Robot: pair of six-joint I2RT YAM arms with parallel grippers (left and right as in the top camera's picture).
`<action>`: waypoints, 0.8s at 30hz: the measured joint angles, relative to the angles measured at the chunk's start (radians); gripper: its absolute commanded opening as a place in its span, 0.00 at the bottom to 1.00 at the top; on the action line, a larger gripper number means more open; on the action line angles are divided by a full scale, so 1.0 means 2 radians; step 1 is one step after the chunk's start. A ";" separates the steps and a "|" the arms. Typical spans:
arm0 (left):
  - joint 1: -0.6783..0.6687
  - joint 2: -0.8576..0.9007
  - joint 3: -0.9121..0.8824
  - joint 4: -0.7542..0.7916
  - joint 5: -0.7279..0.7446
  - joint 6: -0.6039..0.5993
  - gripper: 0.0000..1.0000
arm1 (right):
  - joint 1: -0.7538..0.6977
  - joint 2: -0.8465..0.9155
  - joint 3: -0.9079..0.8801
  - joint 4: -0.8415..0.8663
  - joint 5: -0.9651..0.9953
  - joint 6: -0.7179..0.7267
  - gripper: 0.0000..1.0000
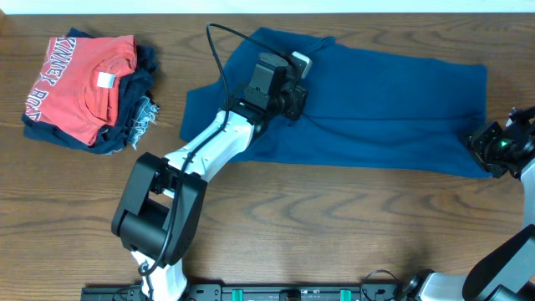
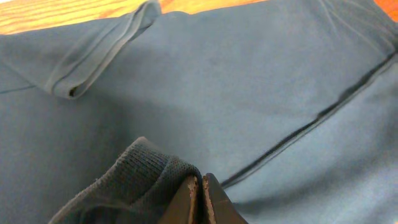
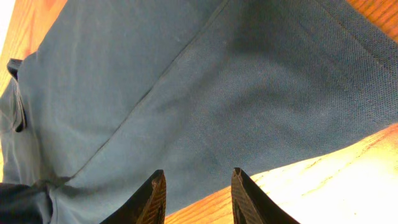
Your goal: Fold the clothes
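The clothes [image 1: 376,109], one large deep-blue garment, lie spread across the back middle and right of the table. My left gripper [image 1: 298,102] is over the garment's upper left part. In the left wrist view its jaws [image 2: 200,180] are pressed together, and a ribbed blue edge [image 2: 140,171] of the garment bunches up against the fingertips. A folded sleeve or hem [image 2: 99,59] lies further back. My right gripper [image 1: 475,144] hovers at the garment's lower right corner. Its fingers [image 3: 199,175] are apart with nothing between them, above the fabric edge [image 3: 249,124] and bare wood.
A folded red T-shirt with white lettering [image 1: 84,84] lies on a dark denim piece with a frayed edge [image 1: 140,117] at the back left. The left arm's base [image 1: 201,292] stands at the front left. A black cable [image 1: 221,58] loops over the garment's left end.
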State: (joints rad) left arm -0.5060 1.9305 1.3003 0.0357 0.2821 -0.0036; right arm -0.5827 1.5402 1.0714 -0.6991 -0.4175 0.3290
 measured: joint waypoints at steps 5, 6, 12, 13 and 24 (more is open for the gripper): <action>-0.009 0.009 0.000 0.010 0.000 0.000 0.06 | 0.000 0.000 0.000 0.000 0.000 0.000 0.33; -0.010 0.013 0.000 0.011 0.000 0.000 0.06 | 0.000 0.000 0.000 0.000 0.000 0.000 0.33; -0.011 0.039 0.000 0.016 0.000 0.000 0.06 | 0.000 0.000 0.000 -0.001 0.000 0.000 0.33; -0.011 0.040 0.000 0.017 0.000 0.000 0.06 | 0.000 0.000 0.000 -0.001 0.000 0.000 0.34; -0.004 0.042 0.003 0.038 -0.032 0.001 0.62 | 0.000 0.000 0.000 -0.003 0.001 0.000 0.39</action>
State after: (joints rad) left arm -0.5148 2.0144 1.3071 0.1108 0.2184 -0.0025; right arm -0.5827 1.5402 1.0714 -0.7059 -0.4164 0.3290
